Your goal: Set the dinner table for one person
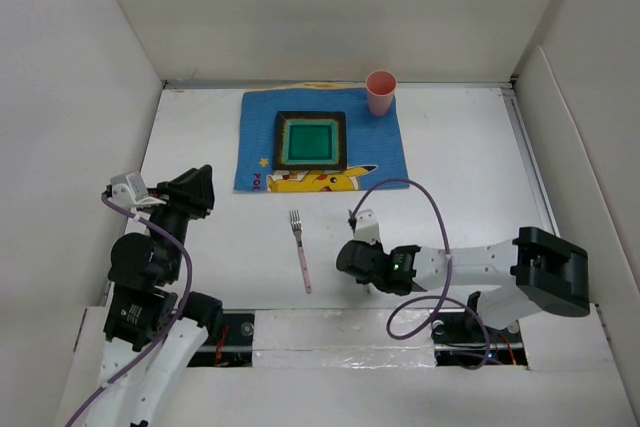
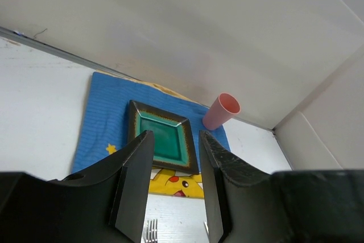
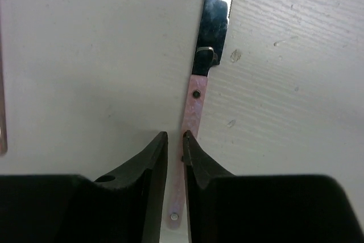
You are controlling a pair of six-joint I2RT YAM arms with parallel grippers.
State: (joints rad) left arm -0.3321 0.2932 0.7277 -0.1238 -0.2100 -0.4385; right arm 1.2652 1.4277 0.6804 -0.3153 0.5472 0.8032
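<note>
The white dinner table [image 1: 460, 167] carries a blue cartoon placemat [image 1: 255, 137] with a square green plate [image 1: 312, 140] on it and a pink cup [image 1: 380, 92] at its far right corner. A pink-handled fork [image 1: 300, 252] lies near the placemat's front edge. A pink-handled knife [image 3: 196, 101] lies flat on the table to the fork's right. My right gripper [image 3: 175, 135] hovers low over the knife handle. Its jaws stand a narrow gap apart, and the handle runs under the right fingertip [image 3: 186, 138], not pinched. My left gripper [image 2: 175, 134] is open and empty, raised at the left.
White walls [image 1: 80, 97] close in the table on the left, back and right. In the left wrist view the plate [image 2: 165, 135] and the fork tines [image 2: 149, 230] show between the fingers, and the cup beyond the right fingertip. A purple cable [image 1: 430, 207] loops over the right arm.
</note>
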